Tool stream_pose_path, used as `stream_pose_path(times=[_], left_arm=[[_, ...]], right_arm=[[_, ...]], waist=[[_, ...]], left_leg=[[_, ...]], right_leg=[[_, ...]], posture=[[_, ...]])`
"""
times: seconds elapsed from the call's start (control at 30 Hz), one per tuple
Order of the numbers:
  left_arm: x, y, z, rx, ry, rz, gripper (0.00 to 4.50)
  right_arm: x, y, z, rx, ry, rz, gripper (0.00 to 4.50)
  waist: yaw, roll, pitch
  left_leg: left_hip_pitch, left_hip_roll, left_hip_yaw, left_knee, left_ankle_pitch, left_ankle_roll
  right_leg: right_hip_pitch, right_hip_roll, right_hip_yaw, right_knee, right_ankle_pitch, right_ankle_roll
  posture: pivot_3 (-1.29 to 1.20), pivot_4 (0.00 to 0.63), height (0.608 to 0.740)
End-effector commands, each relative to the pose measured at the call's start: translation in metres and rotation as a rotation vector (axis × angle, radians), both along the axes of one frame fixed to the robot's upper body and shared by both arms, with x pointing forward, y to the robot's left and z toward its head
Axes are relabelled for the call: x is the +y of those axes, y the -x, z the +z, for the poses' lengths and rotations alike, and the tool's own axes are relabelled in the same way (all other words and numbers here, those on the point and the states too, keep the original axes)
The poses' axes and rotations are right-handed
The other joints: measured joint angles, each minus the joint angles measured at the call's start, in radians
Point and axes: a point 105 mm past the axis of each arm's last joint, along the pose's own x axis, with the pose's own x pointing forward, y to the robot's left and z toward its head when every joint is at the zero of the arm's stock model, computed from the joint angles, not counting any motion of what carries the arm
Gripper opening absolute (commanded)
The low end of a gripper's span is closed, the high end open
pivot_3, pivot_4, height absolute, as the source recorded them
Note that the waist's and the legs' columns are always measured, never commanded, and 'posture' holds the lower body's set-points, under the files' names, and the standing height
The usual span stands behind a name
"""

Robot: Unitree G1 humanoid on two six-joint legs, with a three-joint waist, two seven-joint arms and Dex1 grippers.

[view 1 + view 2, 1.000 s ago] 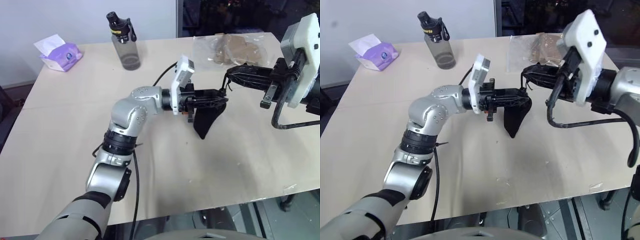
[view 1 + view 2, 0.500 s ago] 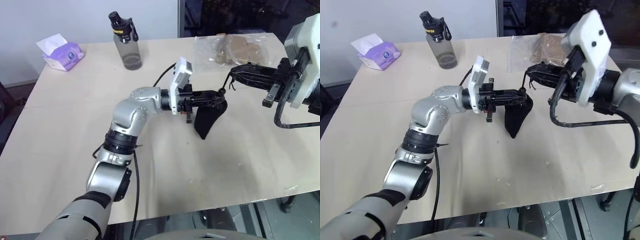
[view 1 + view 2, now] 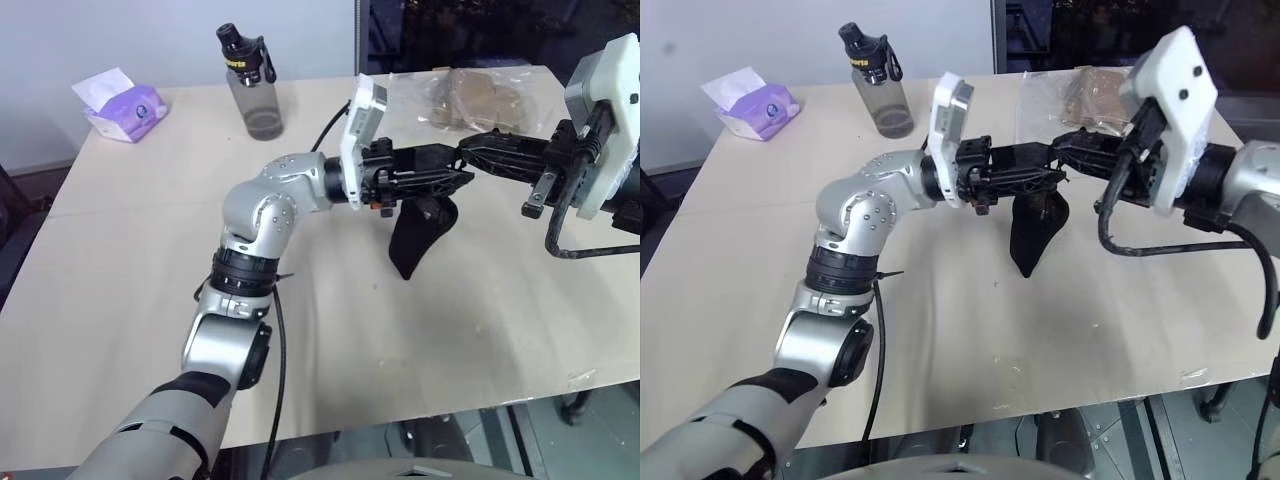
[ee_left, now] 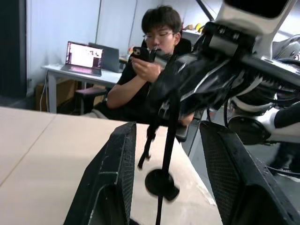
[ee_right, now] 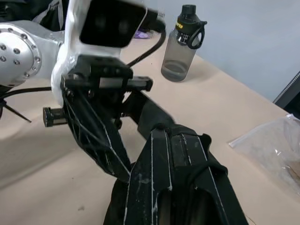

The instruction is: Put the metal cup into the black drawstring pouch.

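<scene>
The black drawstring pouch [image 3: 414,236] hangs above the table with its pointed bottom down. My right gripper [image 3: 470,153] is shut on the pouch's thin cord, above the mouth, with cord around its fingers [image 5: 174,174]. My left gripper [image 3: 458,180] reaches in from the left, just above the pouch's top edge. It is open, and its two fingers [image 4: 114,174] stand wide apart. Between them the pouch's thin cord [image 4: 167,140] dangles with a knot at its end. The metal cup is hidden from view.
At the back of the table stand a grey bottle with a black cap [image 3: 249,84], a purple tissue pack [image 3: 122,104] at the back left, and a clear plastic bag of brown contents [image 3: 466,98] at the back right. Beyond the table a seated person [image 4: 154,70] holds a phone.
My left gripper has opened, let go of the pouch's mouth and risen a little. The pouch still hangs from the right gripper, which has stayed put.
</scene>
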Motion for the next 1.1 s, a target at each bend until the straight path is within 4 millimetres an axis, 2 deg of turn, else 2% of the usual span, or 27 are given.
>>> stream_pose_path(times=[0.03,0.13,0.17,0.27,0.37,0.5,0.6,0.77,0.93,0.97,1.07,1.1], left_arm=[[-0.007,0.006,0.003,-0.031,-0.016,-0.045,1.52],[-0.012,0.003,-0.013,-0.016,-0.075,-0.046,0.16],[-0.013,0.001,-0.019,-0.009,-0.091,-0.039,0.05],[-0.011,-0.013,-0.046,0.026,-0.173,0.016,0.05],[0.0,-0.027,-0.079,0.04,-0.268,0.094,0.05],[0.015,-0.045,-0.098,0.042,-0.326,0.201,0.05],[0.024,-0.055,-0.107,0.008,-0.363,0.264,0.05],[0.023,-0.054,-0.103,-0.055,-0.327,0.264,0.05],[0.027,-0.052,-0.078,-0.028,-0.173,0.288,0.05],[0.031,-0.05,-0.07,0.004,-0.123,0.28,0.29],[0.043,-0.048,-0.056,0.035,-0.06,0.297,1.26],[0.047,-0.047,-0.053,0.045,-0.051,0.307,1.72]], right_arm=[[0.003,0.007,0.012,-0.067,0.007,0.015,0.0],[0.001,0.007,0.021,-0.085,-0.044,0.014,0.0],[0.001,0.008,0.025,-0.092,-0.062,0.012,0.0],[-0.005,0.007,0.036,-0.113,-0.123,-0.006,0.0],[-0.022,0.002,0.056,-0.154,-0.232,-0.07,0.0],[-0.047,-0.009,0.074,-0.211,-0.315,-0.199,0.0],[-0.059,-0.013,0.08,-0.228,-0.347,-0.256,0.0],[-0.063,-0.014,0.068,-0.194,-0.34,-0.274,0.0],[-0.051,-0.012,0.042,-0.125,-0.323,-0.231,0.0],[-0.05,-0.011,0.037,-0.123,-0.315,-0.231,0.0],[-0.046,-0.007,0.022,-0.077,-0.339,-0.199,0.84],[-0.047,-0.005,0.017,-0.064,-0.338,-0.201,1.27]], waist=[[0.001,0.0,0.0],[0.001,0.0,0.0],[0.001,0.0,0.0],[0.001,0.0,0.0],[0.0,0.001,0.0],[0.002,0.0,0.0],[0.003,0.0,0.0],[0.004,0.0,0.0],[0.003,0.0,0.0],[0.001,0.0,0.0],[-0.002,0.0,0.0],[-0.001,0.0,0.0]], left_leg=[[0.0,0.0,0.0,0.0,0.0,0.0],[0.0,0.0,0.0,0.0,0.0,0.0],[0.0,0.0,0.0,0.0,0.0,0.0],[0.0,0.0,0.001,0.0,0.0,0.0],[0.0,0.0,0.0,0.0,0.0,0.0],[0.0,0.0,0.0,0.0,0.0,0.0],[-0.001,0.0,0.0,0.0,0.0,0.0],[-0.001,0.0,0.0,0.0,0.0,0.0],[-0.001,0.0,0.0,0.0,0.0,0.0],[-0.001,0.0,0.0,0.0,0.0,0.0],[0.0,0.0,0.001,0.001,0.0,0.0],[0.0,0.0,0.0,0.001,0.0,0.0]], right_leg=[[0.0,0.0,0.0,0.0,0.0,0.0],[0.0,0.0,0.0,0.0,0.0,0.0],[0.0,0.0,0.0,0.0,0.0,0.0],[0.0,0.0,0.0,0.0,0.0,0.0],[0.0,0.0,0.0,0.0,0.0,0.0],[0.0,0.0,0.0,0.0,0.0,0.0],[0.0,0.0,0.0,0.0,0.0,0.0],[0.0,-0.001,-0.001,-0.001,0.0,0.0],[0.0,-0.001,-0.001,0.0,0.0,0.0],[0.0,-0.001,-0.001,0.001,0.0,0.0],[0.0,0.0,0.0,0.001,0.0,0.0],[0.0,0.0,0.0,0.001,0.0,0.0]], posture=[[0.0,0.15,0.74],[0.0,0.15,0.74],[0.0,0.15,0.74],[0.0,0.15,0.74],[0.0,0.15,0.74],[0.0,0.15,0.74],[0.0,0.15,0.74],[0.0,0.15,0.74],[0.0,0.15,0.74],[0.0,0.15,0.74],[0.0,0.15,0.74],[0.0,0.15,0.74]])
